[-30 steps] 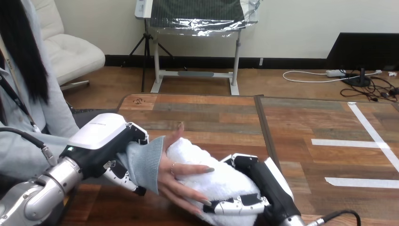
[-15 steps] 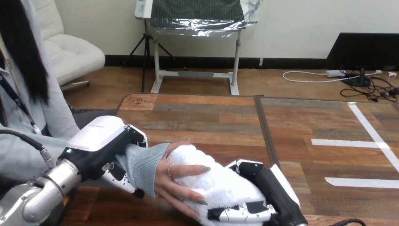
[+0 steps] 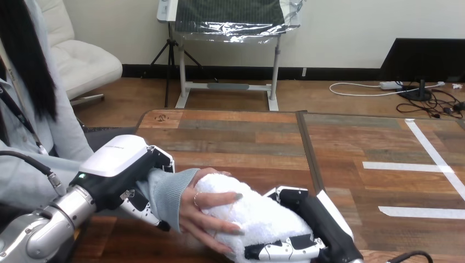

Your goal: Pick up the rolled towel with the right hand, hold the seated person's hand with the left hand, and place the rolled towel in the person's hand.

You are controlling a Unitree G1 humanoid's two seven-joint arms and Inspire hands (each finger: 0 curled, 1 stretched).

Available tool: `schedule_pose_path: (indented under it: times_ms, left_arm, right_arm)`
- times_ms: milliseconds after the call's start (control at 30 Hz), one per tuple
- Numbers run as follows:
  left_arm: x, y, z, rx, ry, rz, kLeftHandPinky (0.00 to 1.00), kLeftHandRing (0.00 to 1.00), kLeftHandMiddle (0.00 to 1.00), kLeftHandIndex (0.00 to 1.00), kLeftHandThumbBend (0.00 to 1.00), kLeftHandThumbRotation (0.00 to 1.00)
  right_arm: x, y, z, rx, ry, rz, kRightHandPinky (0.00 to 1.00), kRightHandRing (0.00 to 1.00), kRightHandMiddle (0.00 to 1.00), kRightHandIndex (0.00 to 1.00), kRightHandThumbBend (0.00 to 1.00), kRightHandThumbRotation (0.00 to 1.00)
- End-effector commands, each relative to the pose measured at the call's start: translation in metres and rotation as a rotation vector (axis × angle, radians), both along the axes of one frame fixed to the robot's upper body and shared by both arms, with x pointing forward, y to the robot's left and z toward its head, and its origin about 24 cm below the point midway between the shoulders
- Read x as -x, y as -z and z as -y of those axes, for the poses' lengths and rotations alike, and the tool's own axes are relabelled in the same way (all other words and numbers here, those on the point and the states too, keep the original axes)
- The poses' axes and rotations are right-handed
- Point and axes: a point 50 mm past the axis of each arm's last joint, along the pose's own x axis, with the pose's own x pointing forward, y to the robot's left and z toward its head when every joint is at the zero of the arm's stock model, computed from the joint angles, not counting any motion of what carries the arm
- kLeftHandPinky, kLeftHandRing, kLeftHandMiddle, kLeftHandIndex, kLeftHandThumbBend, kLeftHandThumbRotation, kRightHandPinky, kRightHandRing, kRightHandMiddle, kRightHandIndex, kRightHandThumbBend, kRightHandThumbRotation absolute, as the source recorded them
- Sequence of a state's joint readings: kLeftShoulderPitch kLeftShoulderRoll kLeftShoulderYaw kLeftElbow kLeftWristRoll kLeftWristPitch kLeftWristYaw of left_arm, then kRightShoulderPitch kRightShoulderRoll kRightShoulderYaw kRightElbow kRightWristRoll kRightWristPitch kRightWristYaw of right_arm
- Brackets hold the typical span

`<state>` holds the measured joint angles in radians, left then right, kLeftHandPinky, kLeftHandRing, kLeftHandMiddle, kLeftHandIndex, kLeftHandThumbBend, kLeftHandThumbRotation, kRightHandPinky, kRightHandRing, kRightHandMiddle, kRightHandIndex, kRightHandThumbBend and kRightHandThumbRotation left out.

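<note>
As the person's hand [image 3: 211, 219] settles, watch those fingers: a second ago they were spread high against the rolled towel [image 3: 257, 211], one fingertip poking up past its far end, and now they've come down and draped across the towel's near face, curling into the pile. The towel itself has sunk a touch and sits lower over the bench [image 3: 241, 137]. On the towel's right side the right robot hand [image 3: 323, 224] has slid back and down, yet it hasn't let go. Its thumb presses the towel's far right end and its fingers [image 3: 279, 249] wrap under the near right end, so it's clamped on.

To the towel's left, the left robot hand [image 3: 123, 164] hasn't budged, closed round the person's wrist through the pale blue sleeve [image 3: 167, 197], thumb above, fingers below.

So the right robot hand looks to be rubbing the person's hand with the towel to my eye. Both the person and the right robot hand have hold of the towel.

Now, what I can't make out: the towel's underside is hidden, so I can't say whether it rests on the bench or hangs between the two grips. The person's thumb and palm are behind the towel. The left robot hand's fingertips vanish under the sleeve, and the right forearm is cut off just below and right of the towel.
</note>
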<state>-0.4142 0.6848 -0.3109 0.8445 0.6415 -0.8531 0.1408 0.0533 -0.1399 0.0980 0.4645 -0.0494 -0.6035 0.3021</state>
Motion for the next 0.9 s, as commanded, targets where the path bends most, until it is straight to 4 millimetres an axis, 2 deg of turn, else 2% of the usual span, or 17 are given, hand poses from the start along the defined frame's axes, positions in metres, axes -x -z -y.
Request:
schedule_pose_path:
  times_ms: [0, 867]
  left_arm:
    - [-0.0319, -0.0374, 0.035, 0.105, 0.071, 0.171, 0.22, 0.26, 0.33, 0.36, 1.0, 0.19]
    - [-0.0311, -0.0375, 0.033, 0.103, 0.072, 0.17, 0.23, 0.27, 0.33, 0.37, 1.0, 0.2]
  right_arm:
    - [-0.0266, -0.0641, -0.0179, -0.05, -0.114, 0.302, 0.24, 0.29, 0.38, 0.46, 0.84, 0.0]
    - [-0.0325, -0.0631, -0.0169, -0.04, -0.108, 0.279, 0.25, 0.3, 0.39, 0.46, 0.85, 0.01]
